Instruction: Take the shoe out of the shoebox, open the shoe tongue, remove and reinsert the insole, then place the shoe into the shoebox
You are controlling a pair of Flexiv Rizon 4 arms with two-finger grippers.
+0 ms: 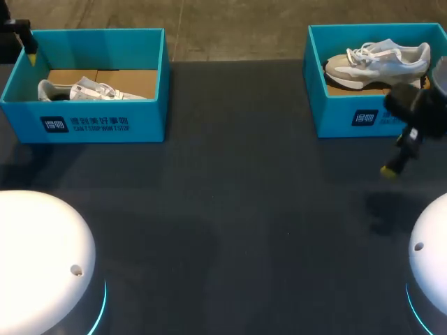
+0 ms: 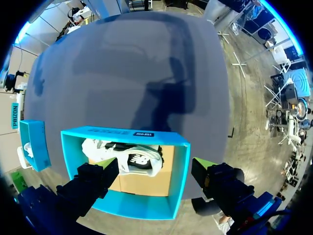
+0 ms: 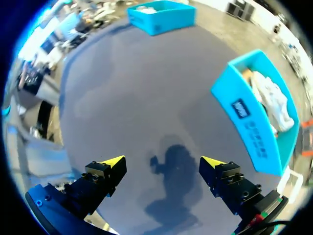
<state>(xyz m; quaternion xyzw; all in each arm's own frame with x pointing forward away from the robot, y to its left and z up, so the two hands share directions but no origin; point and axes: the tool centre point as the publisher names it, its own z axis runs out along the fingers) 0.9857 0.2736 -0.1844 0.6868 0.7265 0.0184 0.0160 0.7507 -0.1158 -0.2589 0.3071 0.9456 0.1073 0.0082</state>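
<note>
Two turquoise shoeboxes stand at the back of the dark table. The left shoebox holds a white and grey shoe on its side. My left gripper hangs open above that box's far left corner. In the left wrist view the same shoebox and shoe lie below the open left gripper. The right shoebox holds a beige and white shoe. In front of it my right gripper stands open over bare table, with the box and shoe ahead and to its side.
Dark table surface stretches between and in front of the boxes. The white arm bases sit at the near corners. From the right wrist, the left shoebox shows far across the table.
</note>
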